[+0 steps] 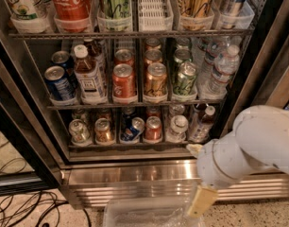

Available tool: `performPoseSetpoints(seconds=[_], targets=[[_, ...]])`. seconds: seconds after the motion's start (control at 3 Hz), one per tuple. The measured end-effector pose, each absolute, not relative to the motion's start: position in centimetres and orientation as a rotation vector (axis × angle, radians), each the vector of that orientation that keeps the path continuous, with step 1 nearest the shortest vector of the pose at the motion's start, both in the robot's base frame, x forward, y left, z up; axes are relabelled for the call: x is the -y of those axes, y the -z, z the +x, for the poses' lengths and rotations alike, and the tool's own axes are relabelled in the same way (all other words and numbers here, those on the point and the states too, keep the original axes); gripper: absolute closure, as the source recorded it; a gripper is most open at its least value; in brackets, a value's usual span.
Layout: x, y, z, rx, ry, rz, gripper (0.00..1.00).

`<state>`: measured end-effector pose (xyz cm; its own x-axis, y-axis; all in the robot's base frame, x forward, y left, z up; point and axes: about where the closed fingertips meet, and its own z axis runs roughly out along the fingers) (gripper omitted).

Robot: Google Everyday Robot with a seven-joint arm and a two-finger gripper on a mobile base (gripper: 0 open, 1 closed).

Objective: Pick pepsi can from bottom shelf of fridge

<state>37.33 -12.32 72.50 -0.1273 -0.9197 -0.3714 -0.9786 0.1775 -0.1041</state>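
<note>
The pepsi can, dark blue with a silver top, lies tilted in the middle lane of the bottom shelf of the open fridge. A gold can stands to its left and a red can to its right. My gripper hangs at the end of the white arm at the lower right. It sits in front of the steel base grille, below and to the right of the pepsi can and well apart from it. It holds nothing that I can see.
The upper racks hold taller cans and bottles. Small water bottles stand at the right end of the bottom shelf. A clear plastic bin sits on the floor below the gripper. Black cables lie at the lower left by the black door edge.
</note>
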Motion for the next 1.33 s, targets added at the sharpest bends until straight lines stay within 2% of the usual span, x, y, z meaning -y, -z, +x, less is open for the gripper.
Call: performPoseSetpoints(seconds=[0.67, 1.33], targets=[[9.3, -69.7, 42.5, -1.880, -0.257, -1.649, 0.00], [7.8, -65.9, 42.0, -1.868, -0.276, -1.581, 0.00]])
